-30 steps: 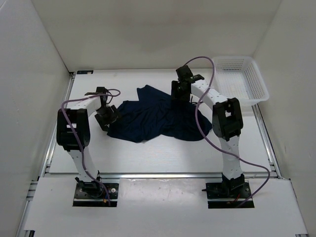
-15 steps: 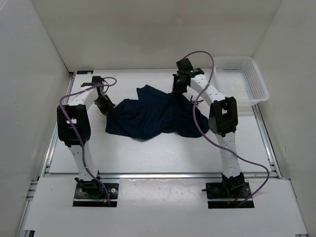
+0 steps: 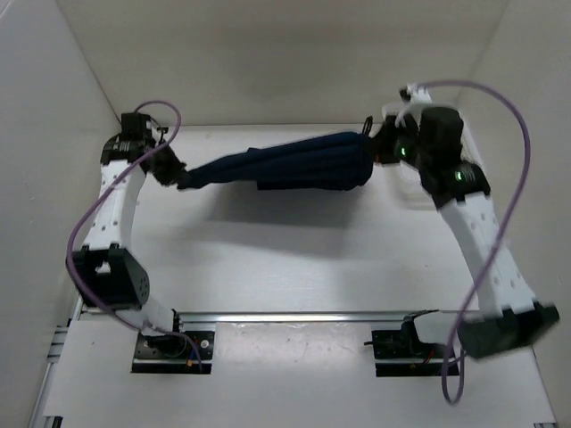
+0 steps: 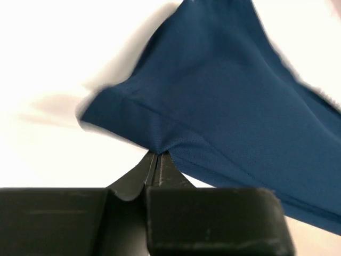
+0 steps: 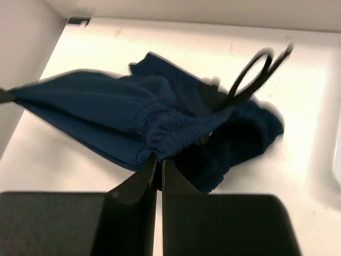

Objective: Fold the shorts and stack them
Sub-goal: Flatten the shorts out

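So right now I'm watching the shorts (image 3: 294, 162) hanging in the air, stretched out sideways between both arms over the far half of the table (image 3: 294, 267). They're bunching into one long navy band with lengthwise folds, and nothing I can see of them is touching the surface. They're casting a soft shadow on the white top just underneath.

The left claw (image 3: 183, 181) is clamping down hard on the left end. In its wrist view the fingers are sitting pressed together with only a pinch of fabric between the tips, right at a stitched hem corner, and the rest of the cloth is fanning away up and to the right.

The right claw (image 3: 373, 143) is doing the same at the other end, jaws closed on the gathered elastic waistband. From its wrist cam the cloth is running off to the left in a taut sheet, while a darker lump of fabric is sagging just right of the fingers. The drawstring (image 5: 256, 72) is sticking up as a thin dark loop above that lump, blurry.

As for containers, I'm getting a white basket at the far right of the table, partly hidden behind the right arm. I can't tell whether anything is in it.
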Controlling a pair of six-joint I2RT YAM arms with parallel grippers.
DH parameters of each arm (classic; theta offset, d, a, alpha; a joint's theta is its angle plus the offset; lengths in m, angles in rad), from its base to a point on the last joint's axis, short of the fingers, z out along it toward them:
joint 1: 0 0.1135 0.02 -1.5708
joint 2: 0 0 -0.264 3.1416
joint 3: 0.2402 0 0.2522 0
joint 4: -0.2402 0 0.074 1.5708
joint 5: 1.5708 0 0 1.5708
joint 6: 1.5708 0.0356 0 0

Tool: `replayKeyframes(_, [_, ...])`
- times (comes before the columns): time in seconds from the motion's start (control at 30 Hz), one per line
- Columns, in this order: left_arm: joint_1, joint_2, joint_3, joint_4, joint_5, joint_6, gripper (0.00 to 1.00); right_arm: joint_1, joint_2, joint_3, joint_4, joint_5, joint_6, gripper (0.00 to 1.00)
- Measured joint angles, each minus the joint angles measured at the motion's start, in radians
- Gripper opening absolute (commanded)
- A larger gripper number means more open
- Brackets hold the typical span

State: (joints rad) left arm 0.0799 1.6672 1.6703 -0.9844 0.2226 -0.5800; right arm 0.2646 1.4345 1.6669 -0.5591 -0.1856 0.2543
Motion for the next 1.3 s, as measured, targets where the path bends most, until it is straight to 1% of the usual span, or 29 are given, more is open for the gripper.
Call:
replayKeyframes(0.03, [-0.006,-0.062,-0.065,0.010,0.003,-0.002,0.10,0.008,-0.105,-0.106,0.027,-0.001,-0.011,0.00])
replayKeyframes(0.07, [-0.012,-0.129,-0.140,0.011,0.005,-0.003,0.10,0.016,-0.203,-0.223,0.062,0.002,-0.020,0.06])
replayKeyframes(0.1, [-0.013,-0.182,-0.203,0.011,0.008,-0.005,0.15,0.023,-0.289,-0.331,0.063,0.013,-0.023,0.19])
replayKeyframes(0.13, [-0.011,-0.241,-0.286,0.023,0.013,-0.005,0.25,0.034,-0.393,-0.449,0.058,0.035,-0.024,0.37])
replayKeyframes(0.17, [-0.010,-0.280,-0.357,0.031,0.018,-0.003,0.41,0.047,-0.460,-0.545,0.053,0.061,-0.008,0.57])
replayKeyframes(0.2, [-0.010,-0.311,-0.428,0.026,0.018,-0.002,0.52,0.059,-0.526,-0.645,0.035,0.093,0.011,0.75])
replayKeyframes(0.23, [-0.010,-0.328,-0.489,0.024,0.020,-0.002,0.57,0.066,-0.591,-0.729,-0.008,0.130,0.031,0.79])
replayKeyframes(0.27, [-0.010,-0.333,-0.544,0.023,0.022,-0.003,0.63,0.071,-0.637,-0.793,-0.055,0.169,0.066,0.79])
replayKeyframes(0.3, [-0.009,-0.332,-0.583,0.018,0.024,-0.003,0.66,0.076,-0.689,-0.848,-0.107,0.212,0.107,0.79])
replayKeyframes(0.33, [-0.009,-0.327,-0.614,0.014,0.024,-0.005,0.64,0.081,-0.740,-0.890,-0.149,0.246,0.159,0.73])
replayKeyframes(0.37, [-0.009,-0.321,-0.631,0.007,0.025,-0.006,0.61,0.085,-0.787,-0.913,-0.188,0.272,0.214,0.65])
replayKeyframes(0.4, [-0.010,-0.318,-0.636,0.002,0.024,-0.005,0.57,0.090,-0.816,-0.919,-0.214,0.295,0.270,0.47])
replayKeyframes(0.43, [-0.010,-0.318,-0.636,0.006,0.023,-0.005,0.49,0.092,-0.840,-0.918,-0.223,0.314,0.322,0.35])
replayKeyframes(0.47, [-0.010,-0.319,-0.632,0.011,0.021,-0.005,0.44,0.092,-0.846,-0.914,-0.224,0.322,0.373,0.26])
replayKeyframes(0.5, [-0.011,-0.319,-0.627,0.016,0.020,-0.003,0.39,0.092,-0.832,-0.909,-0.224,0.330,0.422,0.13])
replayKeyframes(0.53, [-0.011,-0.317,-0.622,0.021,0.019,-0.002,0.34,0.092,-0.800,-0.904,-0.224,0.334,0.459,0.08])
replayKeyframes(0.6, [-0.011,-0.311,-0.613,0.029,0.014,0.000,0.34,0.093,-0.698,-0.892,-0.225,0.322,0.514,0.08])
replayKeyframes(0.63, [-0.011,-0.307,-0.611,0.031,0.010,0.002,0.37,0.093,-0.639,-0.885,-0.224,0.312,0.535,0.16])
replayKeyframes(0.67, [-0.011,-0.299,-0.610,0.034,0.002,0.001,0.52,0.094,-0.580,-0.882,-0.221,0.299,0.558,0.27])
replayKeyframes(0.7, [-0.011,-0.289,-0.610,0.037,-0.006,0.003,0.62,0.096,-0.529,-0.882,-0.222,0.284,0.580,0.42])
replayKeyframes(0.73, [-0.011,-0.275,-0.610,0.038,-0.012,0.002,0.72,0.096,-0.494,-0.883,-0.224,0.263,0.601,0.59])
replayKeyframes(0.77, [-0.011,-0.258,-0.610,0.040,-0.019,0.001,0.76,0.096,-0.469,-0.884,-0.224,0.235,0.620,0.59])
replayKeyframes(0.87, [-0.011,-0.186,-0.610,0.056,-0.029,-0.006,0.76,0.097,-0.450,-0.902,-0.193,0.156,0.678,0.57])
replayKeyframes(1.0, [-0.011,-0.073,-0.611,0.093,-0.047,-0.011,0.73,0.104,-0.412,-0.919,-0.143,0.087,0.740,0.57])
replayKeyframes(1.03, [-0.011,-0.047,-0.611,0.102,-0.052,-0.013,0.73,0.104,-0.397,-0.922,-0.131,0.076,0.748,0.59])
replayKeyframes(1.07, [-0.011,-0.023,-0.611,0.110,-0.056,-0.013,0.70,0.104,-0.379,-0.926,-0.117,0.063,0.760,0.59])
replayKeyframes(1.17, [-0.011,0.027,-0.613,0.128,-0.071,-0.019,0.68,0.104,-0.331,-0.932,-0.093,0.036,0.789,0.61])
replayKeyframes(1.2, [-0.011,0.036,-0.613,0.131,-0.077,-0.023,0.64,0.106,-0.319,-0.933,-0.087,0.027,0.800,0.61])
replayKeyframes(1.3, [-0.011,0.052,-0.613,0.140,-0.085,-0.031,0.58,0.111,-0.288,-0.943,-0.071,0.011,0.828,0.64])
